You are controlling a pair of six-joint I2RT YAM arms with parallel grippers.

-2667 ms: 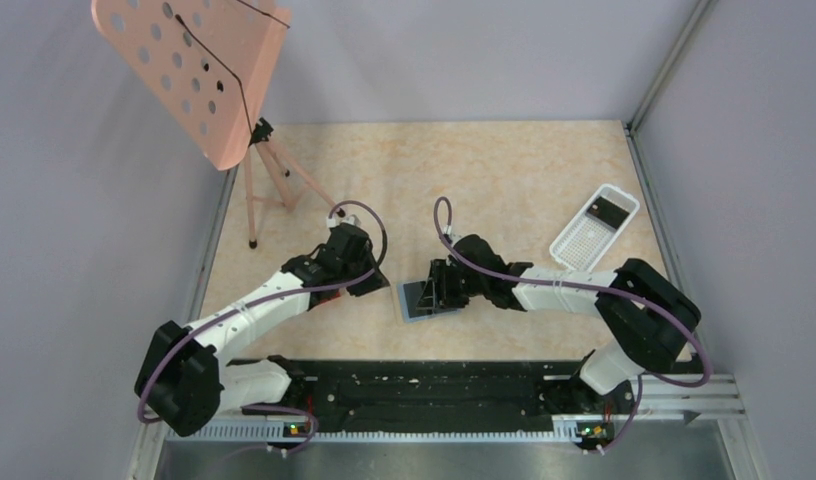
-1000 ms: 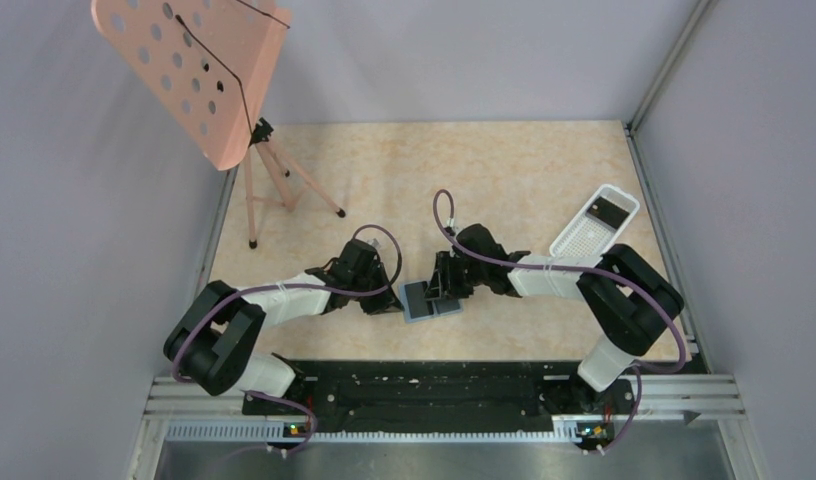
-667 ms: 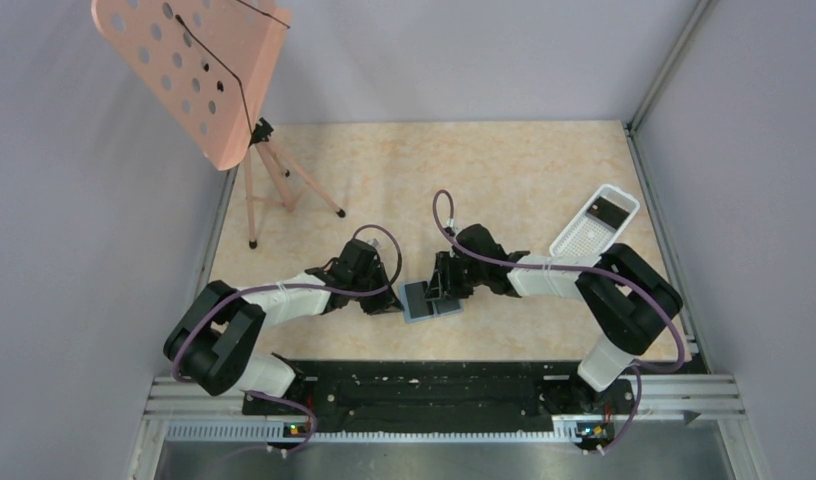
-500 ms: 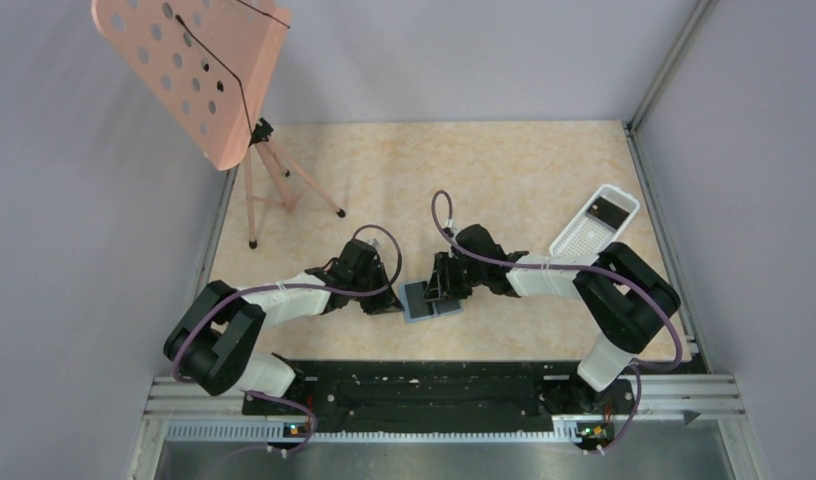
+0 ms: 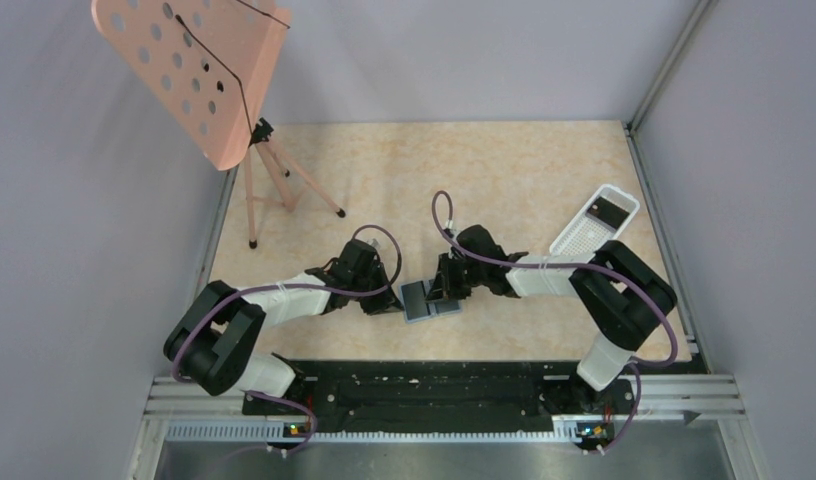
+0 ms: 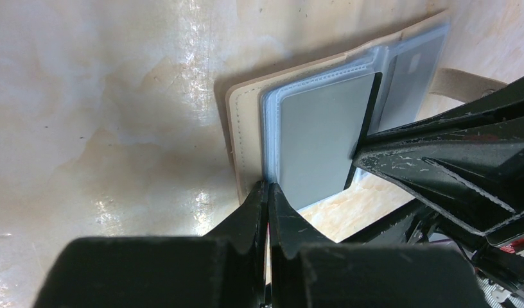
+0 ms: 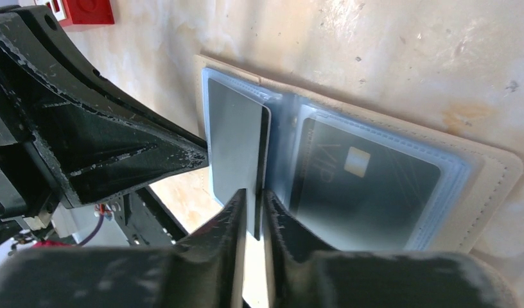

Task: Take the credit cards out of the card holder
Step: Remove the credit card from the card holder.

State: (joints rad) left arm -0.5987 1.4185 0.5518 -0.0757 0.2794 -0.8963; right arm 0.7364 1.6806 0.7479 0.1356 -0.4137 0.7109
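The card holder [image 5: 420,299] lies open on the table between my two grippers, tan outside with light blue clear sleeves. My left gripper [image 5: 394,300] is shut on the left edge of its blue sleeve, seen in the left wrist view [image 6: 267,185]. My right gripper [image 5: 444,292] is shut on the edge of a dark grey credit card [image 7: 236,144] that stands partly out of the left sleeve; the jaws [image 7: 253,196] pinch its long edge. A second dark card [image 7: 368,186] with a chip sits in the right sleeve. The gripped card also shows in the left wrist view [image 6: 320,138].
A white perforated tray [image 5: 584,236] with a dark card [image 5: 610,210] in it lies at the right. A pink music stand [image 5: 199,70] on a tripod stands at the back left. A red object [image 7: 86,9] lies near the left gripper.
Since 2.7 s ago my left gripper moved right to the holder's left edge and shut on it. Over the last second both grippers have stayed almost still at the holder.
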